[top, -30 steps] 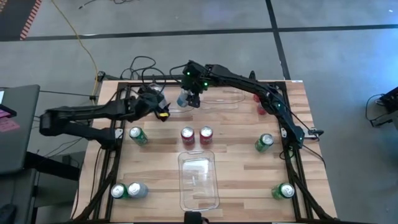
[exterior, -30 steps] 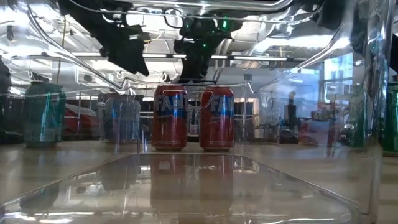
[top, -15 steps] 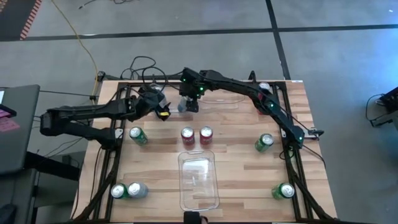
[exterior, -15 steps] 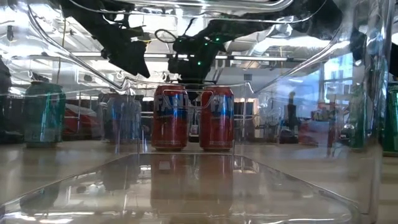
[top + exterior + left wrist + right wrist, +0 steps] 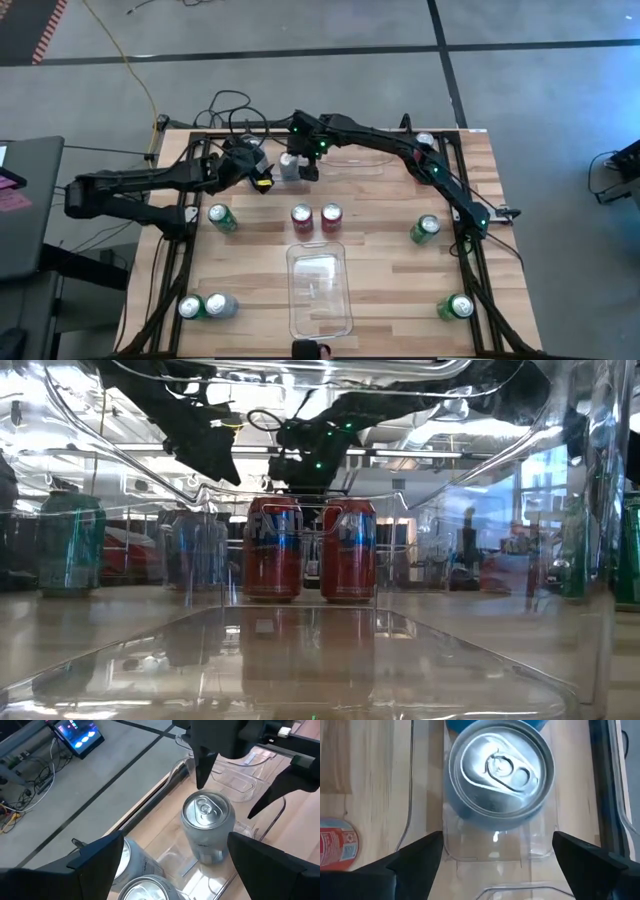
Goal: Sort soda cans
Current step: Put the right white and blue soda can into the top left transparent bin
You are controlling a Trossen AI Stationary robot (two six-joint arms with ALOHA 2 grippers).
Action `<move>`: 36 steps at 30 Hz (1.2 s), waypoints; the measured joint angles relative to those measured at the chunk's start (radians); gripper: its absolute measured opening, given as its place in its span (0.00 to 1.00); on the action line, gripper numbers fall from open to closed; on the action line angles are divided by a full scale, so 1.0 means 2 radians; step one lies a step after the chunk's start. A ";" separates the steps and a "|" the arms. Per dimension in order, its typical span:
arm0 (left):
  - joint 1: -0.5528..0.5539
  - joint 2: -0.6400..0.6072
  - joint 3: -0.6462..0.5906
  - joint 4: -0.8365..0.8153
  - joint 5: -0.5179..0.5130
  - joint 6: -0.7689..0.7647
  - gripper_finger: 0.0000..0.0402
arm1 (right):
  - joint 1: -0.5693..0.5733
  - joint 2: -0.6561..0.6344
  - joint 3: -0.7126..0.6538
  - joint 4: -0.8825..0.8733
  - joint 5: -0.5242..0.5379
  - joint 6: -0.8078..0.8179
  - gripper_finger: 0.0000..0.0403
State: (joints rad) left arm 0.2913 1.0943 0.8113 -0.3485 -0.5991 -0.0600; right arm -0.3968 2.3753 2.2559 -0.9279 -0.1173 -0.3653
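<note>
With the right pincer (image 5: 303,166) released directly above the silver-grey cylindrical soda can (image 5: 290,166) standing in the clear rectangular plastic bin (image 5: 250,767) at the worktop's 11 o'clock, a skewed withdrawal risks a finger (image 5: 205,762) clipping the rim and toppling the can.

Four green cans (image 5: 221,217), four silver-grey cans (image 5: 207,827), two red cans (image 5: 301,215) clearly visible, two arms (image 5: 140,182).

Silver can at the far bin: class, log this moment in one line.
right gripper: open, above silver can | can: upright in clear bin | left gripper: open, nearby
</note>
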 joint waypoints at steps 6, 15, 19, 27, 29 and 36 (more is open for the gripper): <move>0.003 0.000 0.000 0.001 0.000 0.000 0.87 | 0.006 -0.003 0.000 -0.005 0.000 0.000 0.97; 0.026 0.000 0.000 0.008 0.082 0.019 0.87 | 0.012 -0.056 0.000 -0.015 -0.007 0.036 0.97; 0.027 0.000 0.000 0.018 0.094 0.036 0.87 | 0.012 -0.082 0.000 -0.016 -0.009 0.050 0.95; 0.027 0.000 0.000 0.038 0.091 0.049 0.87 | 0.013 -0.134 0.000 -0.036 -0.010 0.065 0.88; 0.027 0.000 0.000 0.038 0.090 0.049 0.87 | 0.015 -0.154 0.000 -0.049 -0.010 0.072 0.84; 0.027 0.002 0.000 0.041 0.090 0.048 0.87 | 0.015 -0.229 0.000 -0.069 -0.008 0.120 0.70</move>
State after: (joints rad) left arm 0.3443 1.0985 0.8116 -0.2657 -0.4200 0.0355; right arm -0.3668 1.9182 2.2557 -1.0654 -0.1337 -0.1258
